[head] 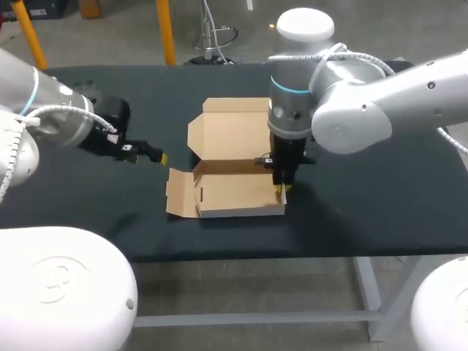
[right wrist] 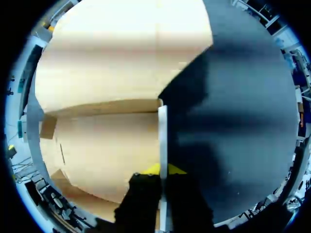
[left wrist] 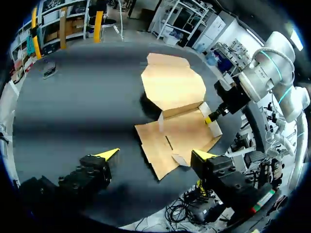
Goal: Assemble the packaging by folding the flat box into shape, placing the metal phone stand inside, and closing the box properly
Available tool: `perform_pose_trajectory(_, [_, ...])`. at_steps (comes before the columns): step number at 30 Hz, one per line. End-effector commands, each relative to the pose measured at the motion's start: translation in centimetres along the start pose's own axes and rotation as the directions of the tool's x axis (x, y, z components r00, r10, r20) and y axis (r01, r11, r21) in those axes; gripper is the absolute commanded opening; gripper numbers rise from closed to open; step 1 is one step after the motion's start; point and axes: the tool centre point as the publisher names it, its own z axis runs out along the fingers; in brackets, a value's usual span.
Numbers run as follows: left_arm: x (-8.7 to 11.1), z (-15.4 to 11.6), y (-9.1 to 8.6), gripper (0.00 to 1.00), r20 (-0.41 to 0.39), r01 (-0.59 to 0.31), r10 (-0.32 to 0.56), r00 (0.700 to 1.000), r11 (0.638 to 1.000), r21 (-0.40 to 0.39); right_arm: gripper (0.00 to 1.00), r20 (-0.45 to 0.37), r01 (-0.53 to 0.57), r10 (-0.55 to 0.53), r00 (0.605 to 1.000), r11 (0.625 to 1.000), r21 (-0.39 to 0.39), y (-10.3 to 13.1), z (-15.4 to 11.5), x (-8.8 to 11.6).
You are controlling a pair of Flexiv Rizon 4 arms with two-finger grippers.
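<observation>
On the table (head: 365, 205), your right pincer (head: 281, 192) clamped a side wall of the half-folded cardboard box (head: 234, 191); your left pincer (head: 162, 158) gaped; filling and closing were left.

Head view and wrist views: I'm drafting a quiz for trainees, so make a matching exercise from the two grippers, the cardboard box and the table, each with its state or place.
1. left gripper
2. right gripper
3. cardboard box
4. table

A. shut on the box's right side wall
B. black, bearing the box
C. open, apart from the box, to its left
D. partly folded, lid lying open

Pairs: 1-C; 2-A; 3-D; 4-B.
</observation>
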Motion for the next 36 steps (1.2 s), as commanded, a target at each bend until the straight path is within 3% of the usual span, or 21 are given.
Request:
perform_pose_trajectory(1, [-1.4, 1.6, -0.8, 1.0, -0.011, 0.251, -0.254, 0.967, 0.961, -0.118, 0.0, 0.001, 0.0, 0.0, 1.0, 1.0, 0.0, 0.0, -0.1, 0.0])
perform_pose_trajectory(8, [-2.1, 3.5, 0.0, 1.0, -0.082, 0.22, -0.242, 0.967, 0.952, -0.213, 0.0, 0.001, 0.0, 0.0, 1.0, 1.0, 0.0, 0.0, -0.1, 0.0])
perform_pose_trajectory(16, [-1.7, 5.2, 1.0, 0.98, -0.125, 0.191, -0.228, 0.966, 0.948, -0.252, 0.0, 0.001, 0.0, 0.0, 1.0, 1.0, 0.0, 0.0, -0.1, 0.0])
perform_pose_trajectory(22, [-1.8, 7.2, 2.0, 0.87, -0.164, 0.191, -0.239, 0.957, 0.946, -0.263, 0.0, 0.001, 0.0, 0.0, 1.0, 1.0, 0.0, 0.0, -0.1, 0.0])
perform_pose_trajectory(25, [-1.9, 8.1, 2.4, 0.77, -0.183, 0.19, -0.245, 0.952, 0.942, -0.277, 0.0, 0.001, 0.0, 0.0, 1.0, 1.0, 0.0, 0.0, -0.1, 0.0])
perform_pose_trajectory(32, [-1.9, 9.8, 3.4, 0.79, -0.243, 0.202, -0.277, 0.93, 0.934, -0.293, 0.0, 0.001, 0.0, 0.0, 1.0, 1.0, 0.0, 0.0, -0.1, 0.0])
perform_pose_trajectory(36, [-1.2, 10.8, 3.6, 0.67, -0.278, 0.201, -0.288, 0.916, 0.931, -0.303, 0.0, 0.001, 0.0, 0.0, 1.0, 1.0, 0.0, 0.0, -0.1, 0.0])
